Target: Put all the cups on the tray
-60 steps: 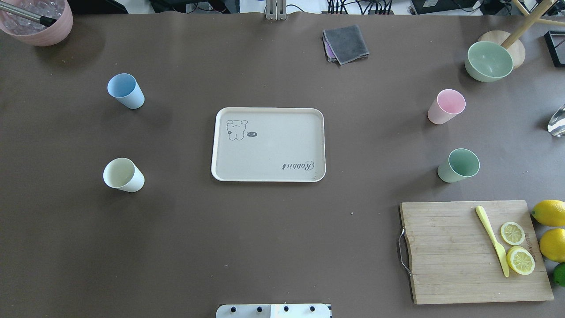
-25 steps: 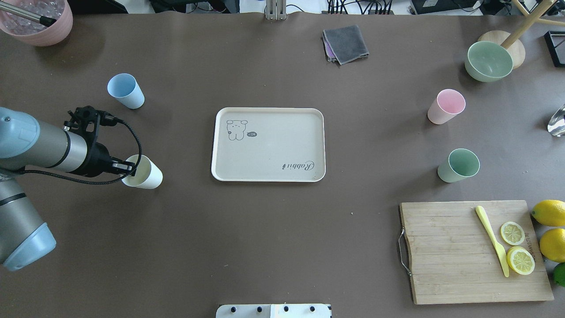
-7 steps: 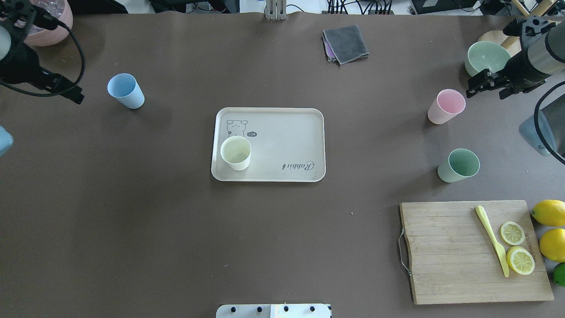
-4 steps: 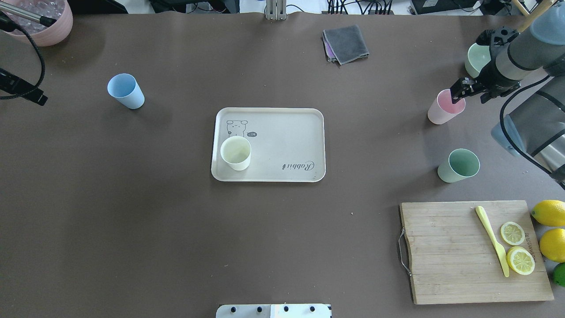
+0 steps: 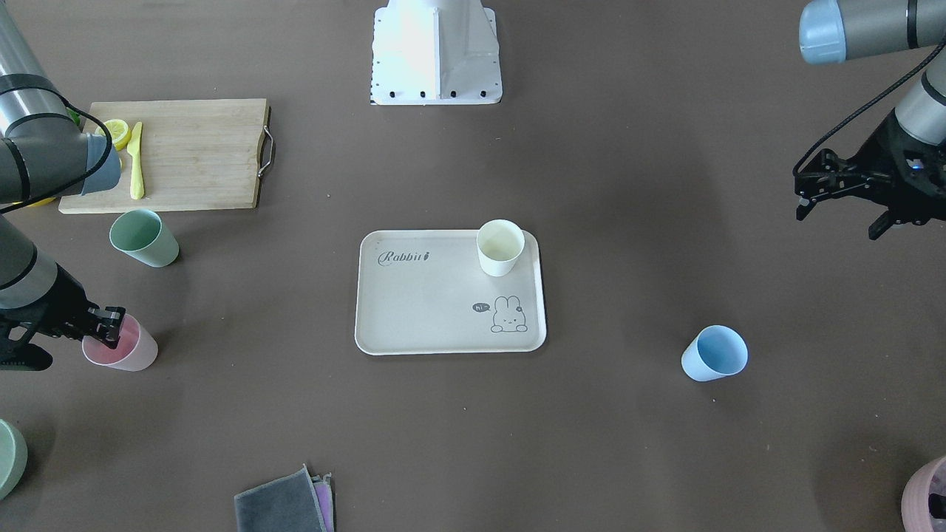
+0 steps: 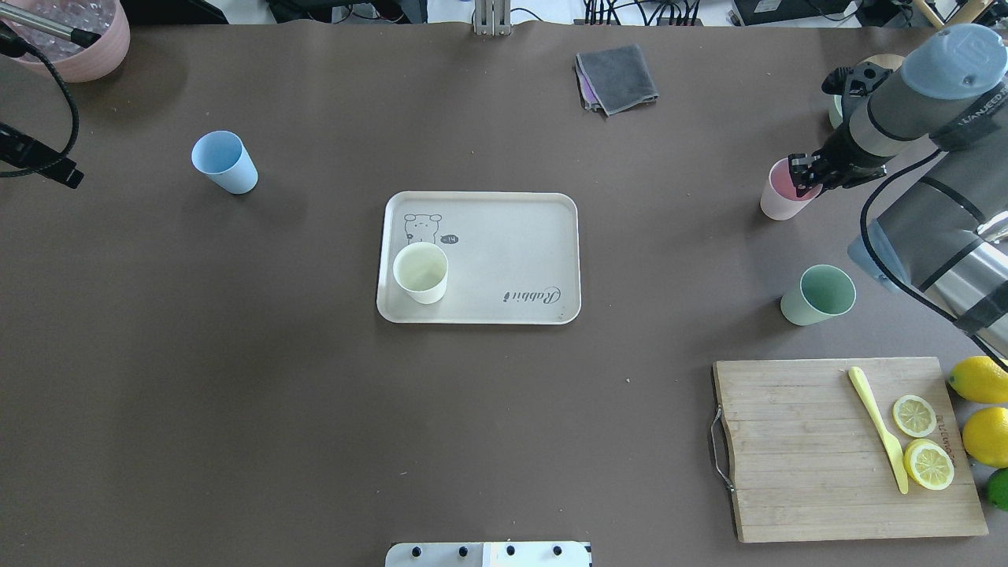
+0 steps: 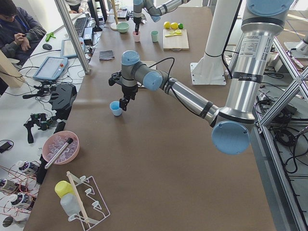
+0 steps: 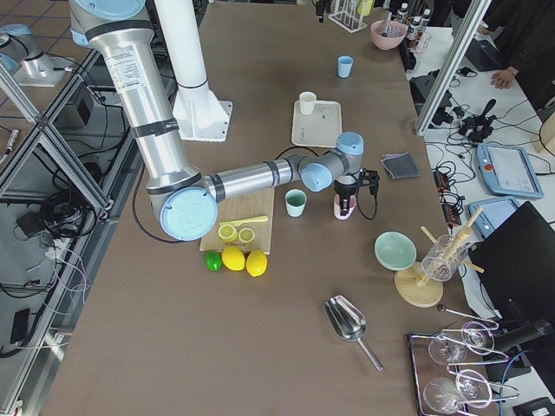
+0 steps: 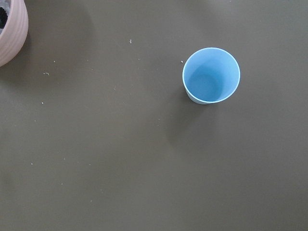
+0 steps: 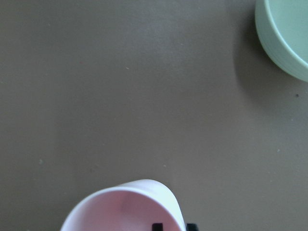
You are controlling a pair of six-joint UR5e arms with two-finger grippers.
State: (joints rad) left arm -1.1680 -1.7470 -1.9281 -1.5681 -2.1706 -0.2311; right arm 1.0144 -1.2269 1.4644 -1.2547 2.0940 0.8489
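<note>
The beige "Rabbit" tray lies mid-table with a cream cup upright on its left part. A blue cup stands at the far left, a pink cup and a green cup at the right. My right gripper is closing on the pink cup's rim, one finger inside and one outside. My left gripper is open and empty, raised near the table's left edge. The blue cup sits below its camera, apart from it.
A wooden cutting board with a yellow knife and lemon slices lies at the front right, with lemons beside it. A green bowl stands just behind the pink cup. A grey cloth and a pink bowl are at the back.
My left gripper carried the cream cup onto the tray, let go and drew back to the left. My right arm came in and began closing on the pink cup's rim, nudging it slightly left.
</note>
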